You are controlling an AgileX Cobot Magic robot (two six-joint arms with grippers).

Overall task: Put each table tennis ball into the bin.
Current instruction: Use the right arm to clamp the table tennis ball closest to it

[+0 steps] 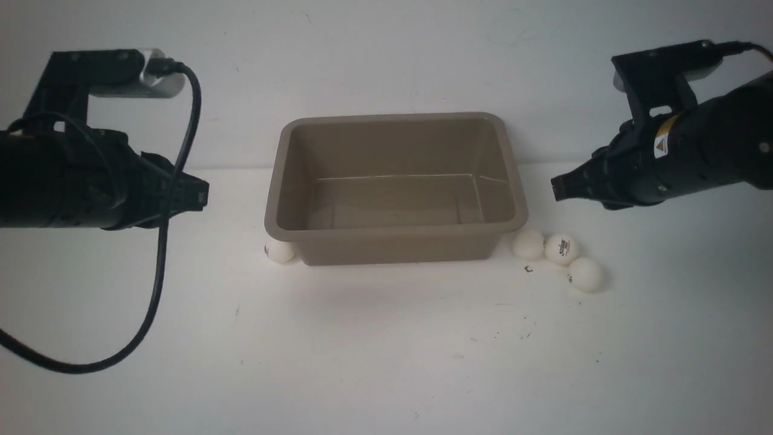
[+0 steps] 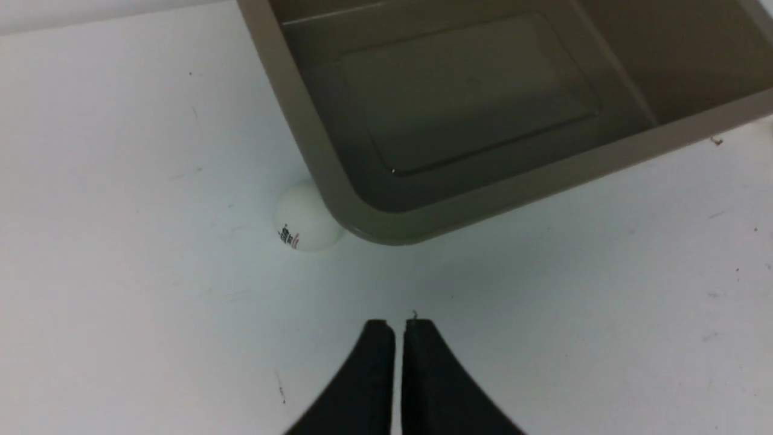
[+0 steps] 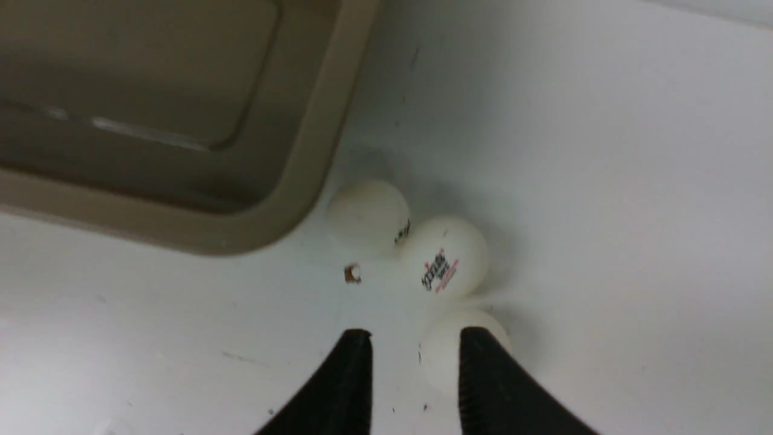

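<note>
The taupe bin [image 1: 395,246] stands empty in the middle of the white table. One table tennis ball [image 1: 281,251] rests against its front left corner, also in the left wrist view [image 2: 305,219]. Three balls lie in a row off the front right corner [image 1: 528,243] [image 1: 561,249] [image 1: 585,274]. My left gripper [image 1: 202,196] hovers left of the bin, shut and empty [image 2: 398,326]. My right gripper [image 1: 555,188] hangs right of the bin above the three balls, open with nothing between its fingers [image 3: 416,338]. One finger partly hides the nearest ball [image 3: 444,353].
A black cable [image 1: 154,296] droops from my left arm down over the table's left side. A small dark fleck [image 1: 528,269] lies by the three balls. A pale wall rises just behind the bin.
</note>
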